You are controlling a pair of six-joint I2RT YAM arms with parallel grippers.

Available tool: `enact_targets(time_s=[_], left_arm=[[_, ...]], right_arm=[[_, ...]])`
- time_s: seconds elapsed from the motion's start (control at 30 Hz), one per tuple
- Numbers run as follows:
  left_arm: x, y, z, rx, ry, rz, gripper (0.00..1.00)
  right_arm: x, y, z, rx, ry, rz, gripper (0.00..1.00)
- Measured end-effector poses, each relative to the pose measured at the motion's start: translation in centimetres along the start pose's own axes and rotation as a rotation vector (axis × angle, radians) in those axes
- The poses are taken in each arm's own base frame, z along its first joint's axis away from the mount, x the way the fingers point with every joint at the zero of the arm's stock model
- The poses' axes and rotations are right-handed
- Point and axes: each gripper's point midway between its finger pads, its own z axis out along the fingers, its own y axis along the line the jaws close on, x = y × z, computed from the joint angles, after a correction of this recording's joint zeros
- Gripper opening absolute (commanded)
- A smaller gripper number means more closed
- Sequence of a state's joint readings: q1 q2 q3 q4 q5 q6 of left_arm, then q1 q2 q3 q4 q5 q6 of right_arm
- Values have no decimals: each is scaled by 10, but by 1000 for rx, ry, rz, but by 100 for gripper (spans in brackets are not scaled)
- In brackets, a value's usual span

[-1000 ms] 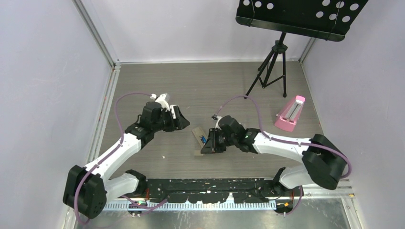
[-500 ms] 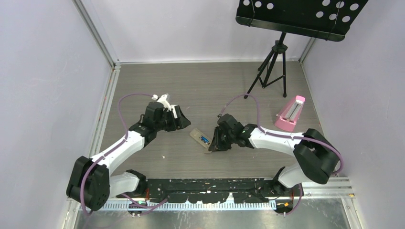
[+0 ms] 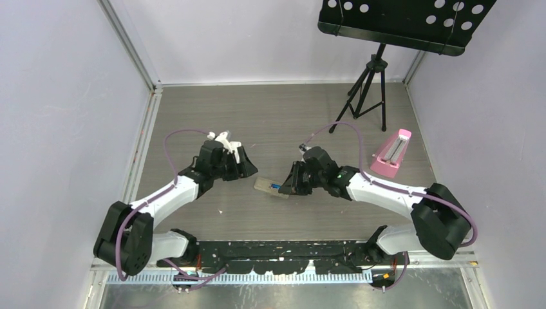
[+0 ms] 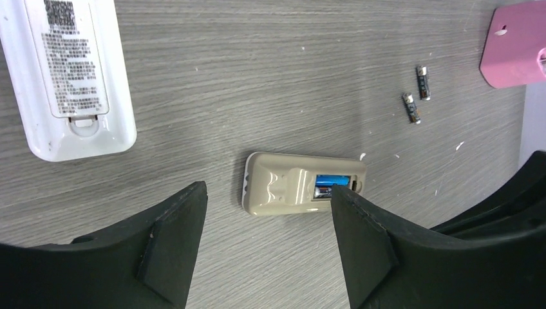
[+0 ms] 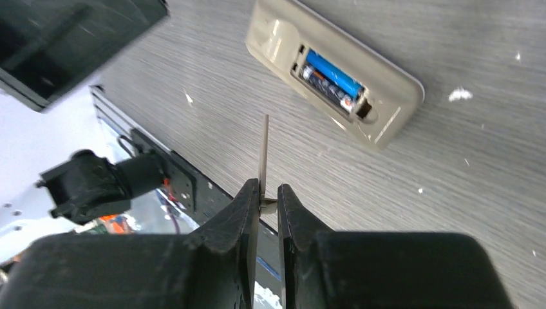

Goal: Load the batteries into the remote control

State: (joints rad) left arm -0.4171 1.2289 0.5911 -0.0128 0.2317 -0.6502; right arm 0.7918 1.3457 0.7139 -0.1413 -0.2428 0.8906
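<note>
**Item 1. Right claw** [image 5: 269,196]: Nearest of the two to the arm bases, just beside the remote control [image 3: 270,188] on its right. Its fingers are pressed together on a thin flat strip [image 5: 263,151]. The strip is seen edge-on, sticks out of the pinch toward the remote control, and stops short of it.

**Item 2. Left claw** [image 3: 247,166]: Over the table [image 3: 193,116], left of the remote control. The fingers [image 4: 170,251] are spread wide with nothing between them. In the left wrist view the remote control shows through the gap.

**Item 3. Remote control:** Flat on the table between the two claws, tan-beige face up, battery recess uncovered.

**Item 4. Recess contents:** A blue battery [image 5: 331,71] and a dark battery [image 5: 322,85] lie side by side inside the remote control.

**Item 5. Two loose batteries** [image 4: 411,107]: On the table near each other, between the remote control and the pink wedge.

**Item 6. White bar** [image 4: 71,77]: It has a printed label, lies flat on the table apart from the remote control, and sits on the side away from the loose batteries.

**Item 7. Pink wedge** [image 3: 391,152]: On the table, well apart from the remote control, to its right.

**Item 8. Music stand** [image 3: 370,77]: Black, its tripod on the table. It is the farthest item from the remote control, at the back right.
</note>
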Motion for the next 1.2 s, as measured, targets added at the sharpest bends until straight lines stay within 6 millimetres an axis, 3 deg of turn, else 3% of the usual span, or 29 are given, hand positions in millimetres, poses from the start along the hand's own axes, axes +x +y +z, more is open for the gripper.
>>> enact_targets(time_s=[0.13, 0.23, 0.43, 0.5, 0.83, 1.2], left_arm=[[9, 6, 4, -13, 26, -7, 75], [16, 8, 10, -7, 56, -10, 97], [25, 7, 16, 21, 97, -8, 99], [26, 7, 17, 28, 106, -6, 97], [35, 8, 26, 54, 146, -2, 66], [49, 10, 34, 75, 205, -21, 49]], right_arm=[[-17, 4, 1, -47, -38, 55, 0], [-27, -1, 9, -46, -54, 110, 0], [-30, -12, 25, -31, -51, 182, 0], [-30, -13, 28, -31, -48, 192, 0], [-29, -15, 33, -29, -36, 217, 0], [-27, -26, 40, -8, -17, 232, 1]])
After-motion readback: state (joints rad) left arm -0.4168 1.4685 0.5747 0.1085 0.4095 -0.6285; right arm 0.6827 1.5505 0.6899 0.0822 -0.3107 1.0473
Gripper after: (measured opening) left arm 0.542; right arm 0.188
